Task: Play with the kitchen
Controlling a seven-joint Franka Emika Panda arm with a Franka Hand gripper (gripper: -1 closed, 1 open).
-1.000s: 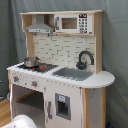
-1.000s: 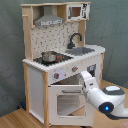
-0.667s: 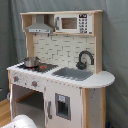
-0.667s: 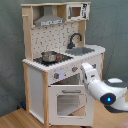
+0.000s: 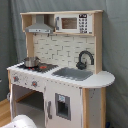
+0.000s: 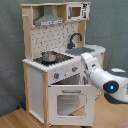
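The kitchen (image 5: 65, 50) is a tall white and light-wood toy with a hood, a microwave, a black faucet (image 5: 85, 59), a grey sink (image 5: 72, 73) and a pot (image 5: 31, 61) on the stovetop. In the second exterior view the kitchen (image 6: 50, 30) has its windowed oven door (image 6: 70, 102) tilted out from the front below the knobs. My white arm (image 6: 107, 82) reaches in from the second exterior view's right. Its gripper (image 6: 84, 74) is close to the knob panel, just above the door's top edge. In the first exterior view the space under the stove (image 5: 27, 100) stands open.
A grey curtain (image 5: 115, 50) hangs behind and beside the kitchen. A wooden floor (image 6: 20, 117) lies in front. A white rounded shape (image 5: 20, 121) sits at the bottom left of the first exterior view. A door with a grey dispenser recess is under the sink.
My arm has risen and shifted a little toward the counter's front edge in the second exterior view. The kitchen and the pot have stayed put.
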